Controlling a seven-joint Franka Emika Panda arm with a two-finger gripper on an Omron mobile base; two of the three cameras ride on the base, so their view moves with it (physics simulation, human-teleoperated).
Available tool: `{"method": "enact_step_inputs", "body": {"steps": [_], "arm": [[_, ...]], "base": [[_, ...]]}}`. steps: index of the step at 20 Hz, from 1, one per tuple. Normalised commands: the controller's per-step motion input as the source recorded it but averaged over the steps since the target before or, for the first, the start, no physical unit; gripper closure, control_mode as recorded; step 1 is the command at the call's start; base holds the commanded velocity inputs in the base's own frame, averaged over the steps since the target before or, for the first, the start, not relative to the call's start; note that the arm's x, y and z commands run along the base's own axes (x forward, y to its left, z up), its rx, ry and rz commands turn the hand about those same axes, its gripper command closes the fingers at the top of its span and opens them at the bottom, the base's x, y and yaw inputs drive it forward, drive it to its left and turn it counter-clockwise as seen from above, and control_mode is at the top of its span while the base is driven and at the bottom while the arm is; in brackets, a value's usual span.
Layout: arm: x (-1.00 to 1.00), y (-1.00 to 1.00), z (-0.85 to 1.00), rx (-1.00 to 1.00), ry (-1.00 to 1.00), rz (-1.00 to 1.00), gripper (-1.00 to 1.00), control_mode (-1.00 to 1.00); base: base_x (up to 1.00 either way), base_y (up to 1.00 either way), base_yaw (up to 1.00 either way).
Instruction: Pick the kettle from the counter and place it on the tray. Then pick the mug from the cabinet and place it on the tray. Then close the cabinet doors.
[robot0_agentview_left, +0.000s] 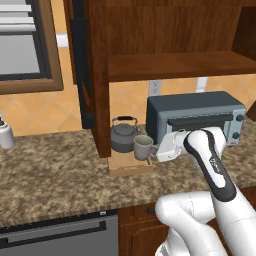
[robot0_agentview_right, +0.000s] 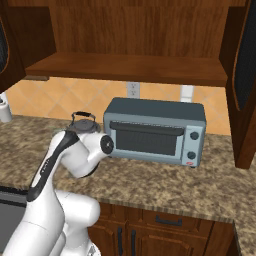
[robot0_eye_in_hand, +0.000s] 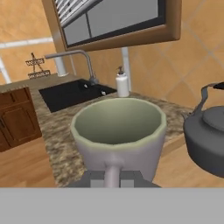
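The pale grey-beige mug (robot0_agentview_left: 143, 147) stands upright over the light wooden tray (robot0_agentview_left: 129, 167), just right of the dark grey kettle (robot0_agentview_left: 123, 135), which sits on the tray. My gripper (robot0_agentview_left: 154, 149) reaches in from the right and is shut on the mug's handle. In the hand view the mug (robot0_eye_in_hand: 118, 131) is close up, with my gripper (robot0_eye_in_hand: 112, 177) clamped on its handle, the kettle (robot0_eye_in_hand: 208, 136) to the right and the tray (robot0_eye_in_hand: 177, 165) below. Whether the mug rests on the tray I cannot tell. The cabinet (robot0_agentview_left: 175, 65) stands open; its doors (robot0_agentview_left: 82, 65) (robot0_agentview_right: 244, 65) are swung out.
A grey toaster oven (robot0_agentview_left: 196, 118) (robot0_agentview_right: 155, 131) sits on the granite counter (robot0_agentview_left: 55, 170) behind my arm. A white soap bottle (robot0_agentview_left: 6, 134) (robot0_eye_in_hand: 121, 84) and a dark sink (robot0_eye_in_hand: 72, 94) lie to the left. The open left door hangs beside the tray.
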Motion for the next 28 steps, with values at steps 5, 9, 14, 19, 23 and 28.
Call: {"method": "enact_step_inputs", "body": {"steps": [5,9,14,19,23,28], "arm": [[0.34,0.00,-0.26,0.00,0.01,0.03,1.00,-1.00],[0.28,-0.06,-0.24,0.00,0.02,0.05,1.00,-1.00],[0.27,-0.11,-0.20,0.00,0.06,0.06,1.00,-1.00],[0.17,-0.03,-0.29,0.00,0.01,0.04,1.00,-1.00],[0.20,0.00,-0.33,0.00,0.00,0.02,1.00,-1.00],[0.21,0.00,-0.30,0.00,0.00,0.00,1.00,-1.00]], "base": [[0.00,0.00,0.00],[0.00,0.00,0.00],[0.00,0.00,0.00],[0.00,0.00,0.00],[0.00,0.00,0.00],[0.00,0.00,0.00]]}}
